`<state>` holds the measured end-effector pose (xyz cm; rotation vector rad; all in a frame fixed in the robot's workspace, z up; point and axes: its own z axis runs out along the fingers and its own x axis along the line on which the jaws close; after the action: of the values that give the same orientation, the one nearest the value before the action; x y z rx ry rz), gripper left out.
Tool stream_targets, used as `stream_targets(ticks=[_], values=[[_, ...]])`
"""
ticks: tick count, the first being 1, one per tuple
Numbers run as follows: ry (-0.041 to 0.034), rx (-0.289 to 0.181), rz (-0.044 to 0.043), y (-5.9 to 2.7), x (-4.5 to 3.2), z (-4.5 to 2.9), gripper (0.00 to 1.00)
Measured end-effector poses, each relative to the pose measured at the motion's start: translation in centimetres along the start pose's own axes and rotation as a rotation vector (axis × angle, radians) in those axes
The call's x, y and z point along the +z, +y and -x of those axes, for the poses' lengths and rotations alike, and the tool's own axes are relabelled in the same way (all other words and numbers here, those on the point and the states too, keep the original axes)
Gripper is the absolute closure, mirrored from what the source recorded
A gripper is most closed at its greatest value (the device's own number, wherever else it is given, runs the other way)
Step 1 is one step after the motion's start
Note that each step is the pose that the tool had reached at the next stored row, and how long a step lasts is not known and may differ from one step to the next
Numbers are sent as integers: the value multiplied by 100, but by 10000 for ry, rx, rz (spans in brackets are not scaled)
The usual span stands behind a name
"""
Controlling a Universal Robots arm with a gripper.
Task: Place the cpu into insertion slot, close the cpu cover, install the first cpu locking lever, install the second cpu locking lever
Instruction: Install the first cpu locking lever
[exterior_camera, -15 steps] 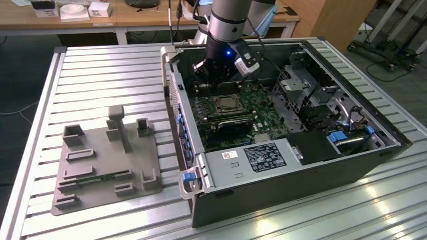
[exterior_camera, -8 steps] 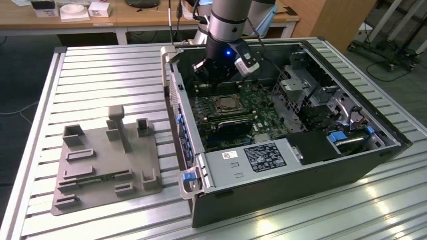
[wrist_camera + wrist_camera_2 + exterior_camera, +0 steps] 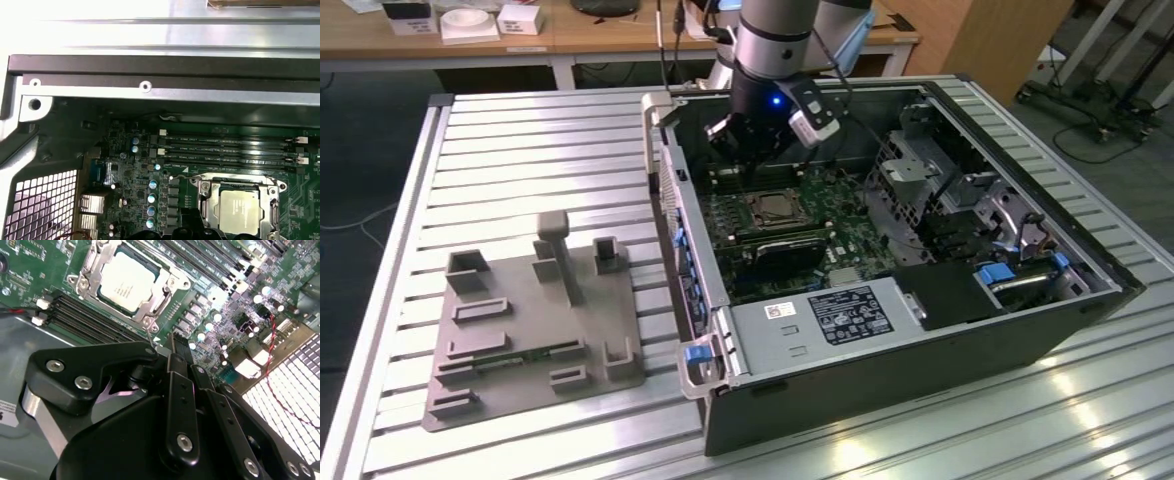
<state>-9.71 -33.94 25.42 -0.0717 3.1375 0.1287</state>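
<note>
The cpu (image 3: 125, 282) lies flat in the insertion slot (image 3: 80, 284) on the green board, its silver top showing. The cpu cover (image 3: 160, 290) is down over it as a silvery frame. The cpu (image 3: 240, 207) and the cpu cover (image 3: 212, 205) appear again in the first wrist view. A thin wire locking lever (image 3: 149, 335) runs from the socket's corner to just beside my fingertips. My gripper (image 3: 174, 342) hangs close above the board next to that corner, its black fingers together. In the exterior view my gripper (image 3: 736, 165) is inside the case, just behind the cpu (image 3: 781, 208).
Long memory slots (image 3: 85, 315) flank the socket. A black graphics card (image 3: 787, 255) and a power supply (image 3: 841, 315) sit nearer the case front, a drive cage (image 3: 921, 170) on the exterior view's right. A grey fixture plate (image 3: 534, 320) lies on the slatted table.
</note>
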Motion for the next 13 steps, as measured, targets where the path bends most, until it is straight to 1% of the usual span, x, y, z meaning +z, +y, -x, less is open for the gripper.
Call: stream_targets(ticks=[2,4,9,13], values=[[-69,-7,-4,2,3,-44,89],[-106,-15,-6,7,4,-74,89],[-147,-20,-7,49,8,-152,89],[-162,-19,-8,104,13,-163,89]])
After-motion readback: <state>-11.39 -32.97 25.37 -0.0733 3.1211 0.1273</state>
